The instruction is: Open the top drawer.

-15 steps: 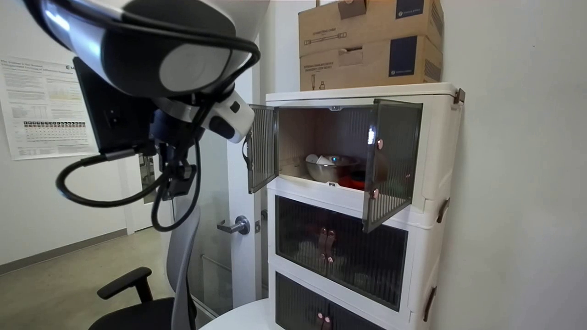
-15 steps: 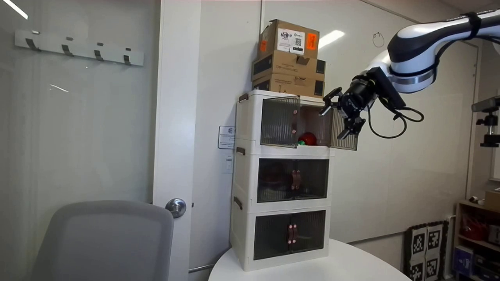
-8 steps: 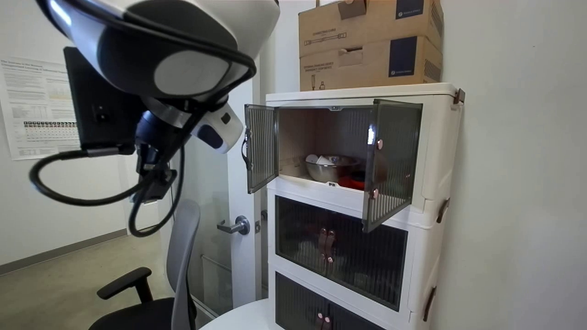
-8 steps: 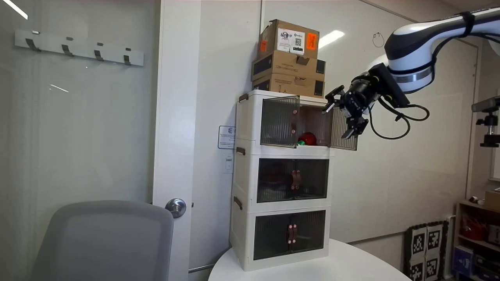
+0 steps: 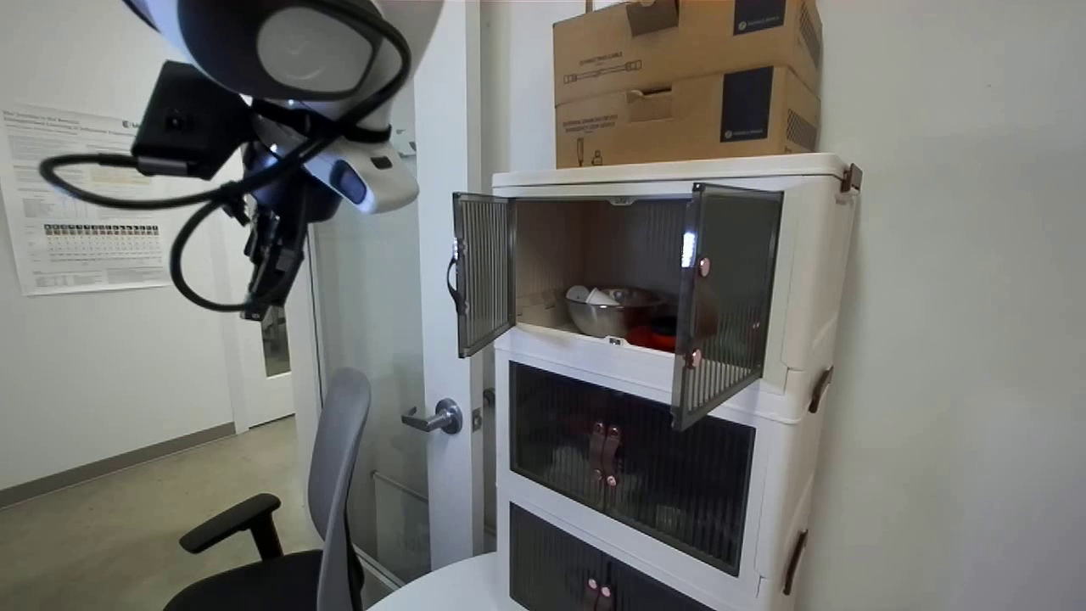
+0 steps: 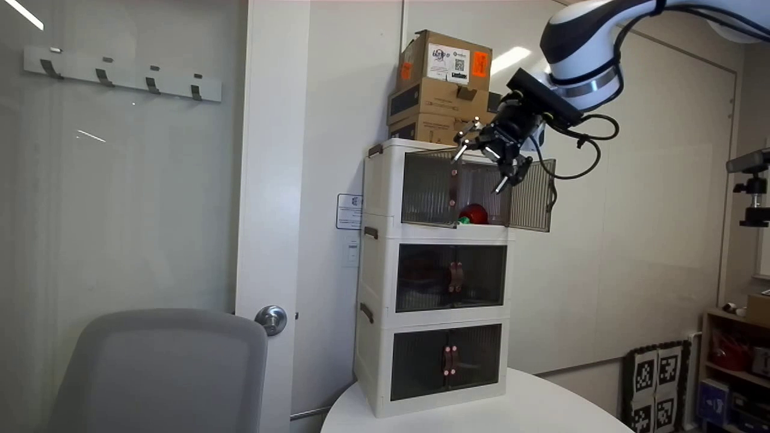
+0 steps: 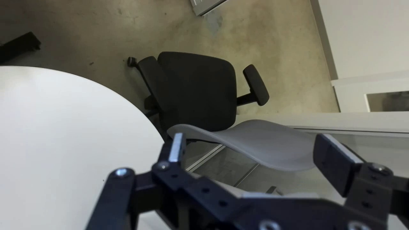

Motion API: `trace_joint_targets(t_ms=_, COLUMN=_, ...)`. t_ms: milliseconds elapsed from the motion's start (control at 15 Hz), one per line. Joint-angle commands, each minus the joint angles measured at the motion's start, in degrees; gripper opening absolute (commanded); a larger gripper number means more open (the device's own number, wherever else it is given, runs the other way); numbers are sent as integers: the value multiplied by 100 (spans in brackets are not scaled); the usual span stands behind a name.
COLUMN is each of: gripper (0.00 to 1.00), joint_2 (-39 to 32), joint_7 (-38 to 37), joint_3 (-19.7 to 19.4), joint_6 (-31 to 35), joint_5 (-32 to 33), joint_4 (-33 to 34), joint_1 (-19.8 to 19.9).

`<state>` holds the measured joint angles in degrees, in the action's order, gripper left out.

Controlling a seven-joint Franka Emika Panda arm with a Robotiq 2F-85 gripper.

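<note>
Standing open: cream-white boxy plastic top drawer [image 5: 547,246], topmost tier of a cream-white three-tier plastic cabinet [image 6: 375,264] on a curved-edge white surface [image 6: 469,416], both smoky see-through ribbed panels [image 5: 734,288] swung outward. Inside, in an exterior view: round silvery metal bowl [image 5: 594,321] holding white pieces [image 5: 601,297], plus a red item [image 5: 646,339] with a black top just beside it. In an exterior view, rounded red object [image 6: 474,213] next to a small green bit [image 6: 464,221]; can't tell whether that's the same red item. Middle tier [image 5: 662,458] and bottom tier [image 6: 421,367], same smoky panels, are closed; contents too dim to name. Brown cardboard boxes [image 6: 442,96] stacked on top of the cabinet, contents hidden. Black, silver-edged fingers [image 7: 334,164] wide apart, clear of the drawer's panels.
</note>
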<state>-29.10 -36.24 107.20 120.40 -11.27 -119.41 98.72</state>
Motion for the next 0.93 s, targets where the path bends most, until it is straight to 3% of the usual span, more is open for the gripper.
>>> trace_joint_targets(t_ms=0, gripper=100, joint_2=1196, joint_7=-613, joint_3=-132, joint_6=-18, joint_5=-185, joint_4=541, joint_1=-257)
trace_joint_targets(t_ms=333, gripper=100, joint_2=1824, joint_7=-1639, joint_3=-307, joint_6=-201, joint_5=483, joint_4=808, joint_1=-395)
trace_joint_targets(t_ms=533, gripper=100, joint_2=1931, joint_7=-2383, joint_3=-309, joint_6=-432, joint_5=1214, joint_4=967, joint_1=-322)
trace_joint_targets(t_ms=867, gripper=100, joint_2=1748, joint_7=-3592, joint_3=-97, joint_6=-1768, joint_5=2531, joint_4=1358, joint_1=-198)
